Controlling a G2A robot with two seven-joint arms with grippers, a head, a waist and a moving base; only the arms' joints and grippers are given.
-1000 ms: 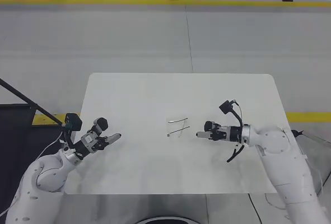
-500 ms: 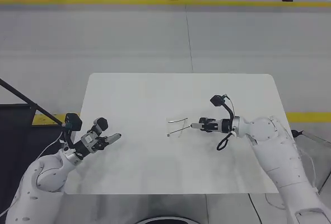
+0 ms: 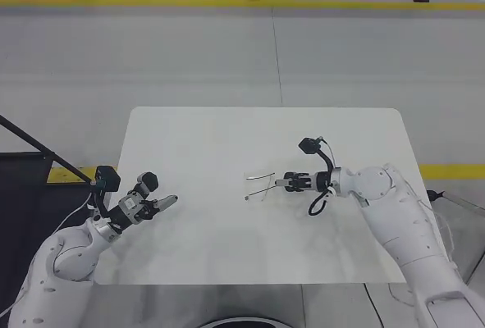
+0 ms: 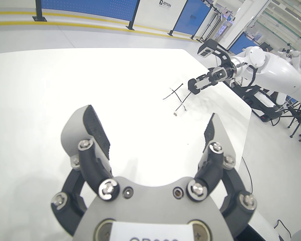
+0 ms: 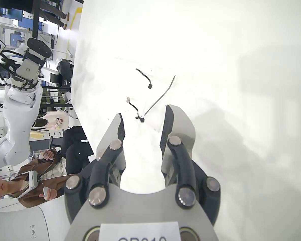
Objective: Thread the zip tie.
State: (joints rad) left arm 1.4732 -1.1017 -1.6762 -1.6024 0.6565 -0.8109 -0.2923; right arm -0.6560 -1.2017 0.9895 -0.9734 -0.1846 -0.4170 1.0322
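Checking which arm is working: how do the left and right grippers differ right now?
The left gripper hangs over the left side of the table, far from the zip ties; the right gripper is close up to them. The left gripper's jaws gape wide; the right gripper's stand narrower. Both are open and hold nothing.

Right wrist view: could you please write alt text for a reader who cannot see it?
The open right gripper hovers just short of thin black zip ties lying on the white table.
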